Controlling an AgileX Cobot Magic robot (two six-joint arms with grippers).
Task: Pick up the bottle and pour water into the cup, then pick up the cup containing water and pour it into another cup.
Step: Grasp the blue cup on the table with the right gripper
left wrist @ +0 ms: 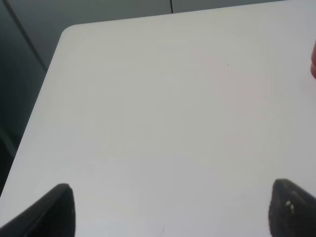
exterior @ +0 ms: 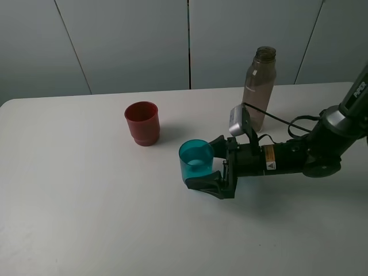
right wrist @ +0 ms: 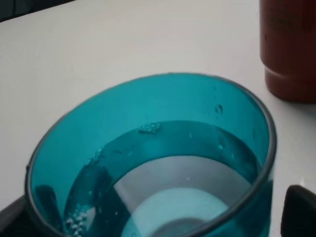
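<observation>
The white desk stands before a grey panelled wall. The red cup stands upright toward the back of the desk, to the left of the teal cup and apart from it, with bare desk between the two. The bottle stands upright and uncapped near the back edge, behind the right arm and well away from both cups. A black cable loops from the arm in front of the bottle's base. Nothing lies between the cups.

The teal cup stands upright near the middle of the desk, with water in its lower part and small bubbles along the inner wall. The right pincer lies low and level over the desk, reaching in from the right. Its jaws are wide, one finger on each side of the cup, so the cup sits between them. In the right wrist view a thin gap shows between the rim and one finger; contact on the other side cannot be told.

The left pincer is spread wide over bare desk near the left corner, holding nothing.
</observation>
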